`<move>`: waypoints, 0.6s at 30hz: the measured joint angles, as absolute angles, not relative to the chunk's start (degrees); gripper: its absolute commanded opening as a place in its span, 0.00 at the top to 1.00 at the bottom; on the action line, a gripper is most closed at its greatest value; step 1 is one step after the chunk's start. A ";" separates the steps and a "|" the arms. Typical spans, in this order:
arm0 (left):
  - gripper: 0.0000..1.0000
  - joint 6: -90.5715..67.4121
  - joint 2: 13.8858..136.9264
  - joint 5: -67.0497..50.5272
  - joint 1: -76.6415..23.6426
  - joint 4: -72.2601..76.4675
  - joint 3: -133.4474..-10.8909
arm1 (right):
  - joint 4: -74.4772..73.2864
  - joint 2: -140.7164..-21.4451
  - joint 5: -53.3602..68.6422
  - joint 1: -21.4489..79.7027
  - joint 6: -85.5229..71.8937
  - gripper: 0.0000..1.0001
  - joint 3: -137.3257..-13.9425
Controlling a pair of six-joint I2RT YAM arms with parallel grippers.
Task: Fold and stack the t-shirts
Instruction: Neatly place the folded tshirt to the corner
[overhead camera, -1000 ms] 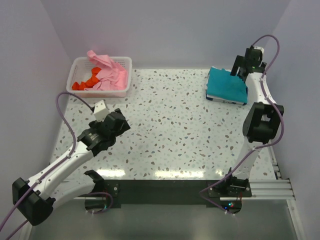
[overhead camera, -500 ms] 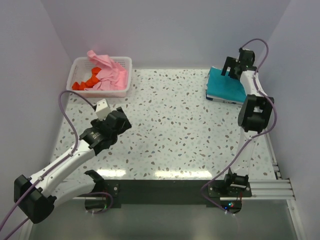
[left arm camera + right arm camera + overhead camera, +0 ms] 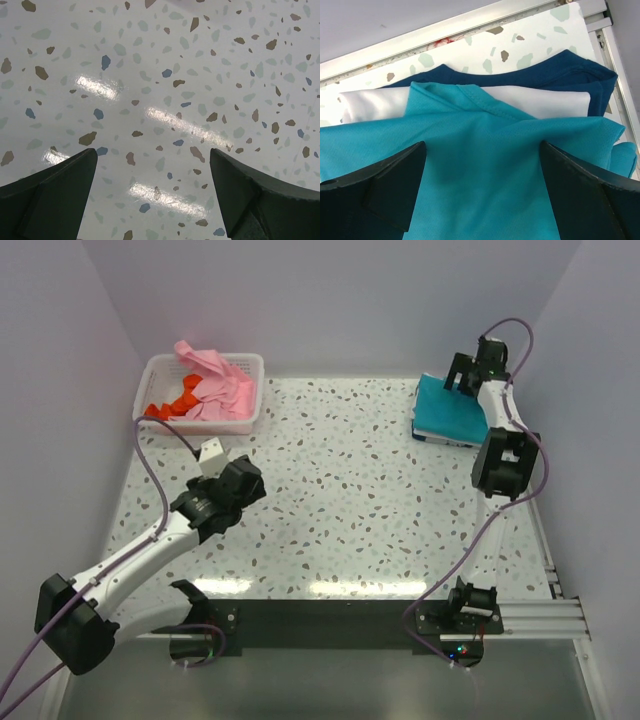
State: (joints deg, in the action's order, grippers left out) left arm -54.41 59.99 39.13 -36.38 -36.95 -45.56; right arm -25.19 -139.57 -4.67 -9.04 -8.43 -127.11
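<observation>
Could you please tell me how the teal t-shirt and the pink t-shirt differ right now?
The teal t-shirt is folded flat; the pink t-shirt is crumpled. The teal one tops the white shirt and dark blue shirt, far right; the pink one lies in the basket, far left, beside an orange-red shirt. The open right gripper hovers over the teal one, none over the pink. Both are plain.
</observation>
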 measured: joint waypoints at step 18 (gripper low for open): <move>0.00 -54.22 65.14 39.18 -36.38 -36.47 -48.14 | -20.14 -141.51 -4.75 -12.23 -9.87 0.01 -128.05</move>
